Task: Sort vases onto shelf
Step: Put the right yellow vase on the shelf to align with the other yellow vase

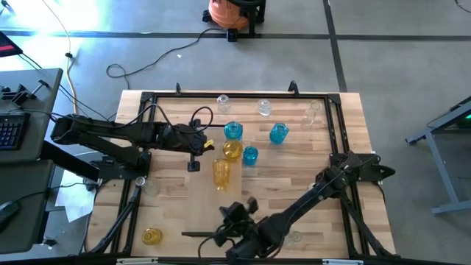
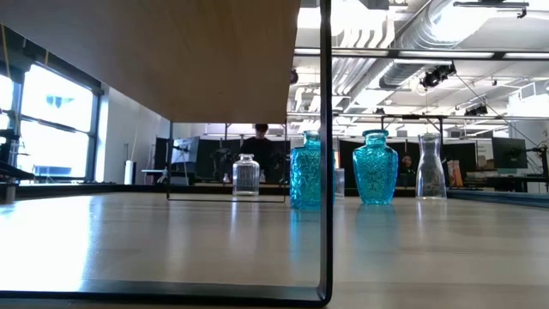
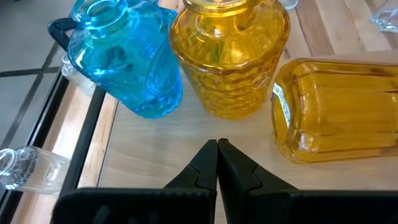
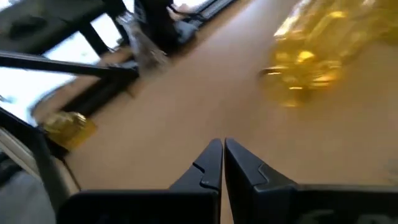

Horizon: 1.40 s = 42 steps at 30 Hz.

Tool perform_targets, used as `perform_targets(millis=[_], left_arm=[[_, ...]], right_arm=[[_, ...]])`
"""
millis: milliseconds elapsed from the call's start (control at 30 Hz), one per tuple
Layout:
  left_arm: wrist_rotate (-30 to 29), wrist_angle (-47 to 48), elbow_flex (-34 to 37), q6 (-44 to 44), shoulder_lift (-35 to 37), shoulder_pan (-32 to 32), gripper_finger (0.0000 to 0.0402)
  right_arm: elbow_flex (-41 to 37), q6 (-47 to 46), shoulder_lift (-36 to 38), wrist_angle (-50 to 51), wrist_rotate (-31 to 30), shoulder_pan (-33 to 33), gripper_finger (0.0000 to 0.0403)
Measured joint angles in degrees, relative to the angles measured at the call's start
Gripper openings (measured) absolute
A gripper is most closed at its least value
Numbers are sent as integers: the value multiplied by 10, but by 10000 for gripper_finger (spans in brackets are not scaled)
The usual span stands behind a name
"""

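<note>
on the plank tabletop (image 1: 294,165) vases (image 1: 232,131) cluster; both grippers (image 3: 217,163) (image 4: 222,163) clenched, empty; grey floor (image 1: 383,66) around.

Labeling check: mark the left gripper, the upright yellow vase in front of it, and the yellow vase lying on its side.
left gripper (image 3: 217,144), left wrist view, shut fingertips.
upright yellow vase (image 3: 231,59), left wrist view, faceted body.
yellow vase lying on its side (image 3: 339,112), left wrist view, ribbed side wall.

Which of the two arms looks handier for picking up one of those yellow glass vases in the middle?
The left. Its shut left gripper sits right before the upright yellow glass vase; the right gripper, also shut, is farther away.
</note>
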<state>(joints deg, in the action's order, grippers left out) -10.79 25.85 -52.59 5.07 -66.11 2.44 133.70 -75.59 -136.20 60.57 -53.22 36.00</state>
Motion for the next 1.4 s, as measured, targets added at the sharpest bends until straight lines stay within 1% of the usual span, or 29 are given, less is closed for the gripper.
perform_targets(millis=[100,167,300,467,600,733,900,967,1167,1400], left_arm=[[0,0,0,-4,0,0,0],[0,0,0,-4,0,0,0],[0,-2,0,-5,0,0,0],[2,-4,0,-5,0,0,0],[2,-4,0,-5,0,-3,0],[2,-4,0,-4,0,-10,0],[30,-4,0,-5,0,-21,0],[32,-4,0,-5,0,-22,0],[35,-4,0,-5,0,-24,0],[47,-4,0,-19,0,-24,0]], right_arm=[[5,-9,-4,58,16,-1,0],[3,-3,-5,59,29,-3,0],[4,44,-5,56,81,-15,0],[4,99,-5,57,93,-34,1],[4,124,-4,62,119,-46,13],[5,128,-4,66,112,-49,39],[6,115,-4,65,109,-50,78],[6,114,-4,62,102,-50,89],[12,116,3,58,88,-50,94],[13,114,13,93,84,-50,94]])
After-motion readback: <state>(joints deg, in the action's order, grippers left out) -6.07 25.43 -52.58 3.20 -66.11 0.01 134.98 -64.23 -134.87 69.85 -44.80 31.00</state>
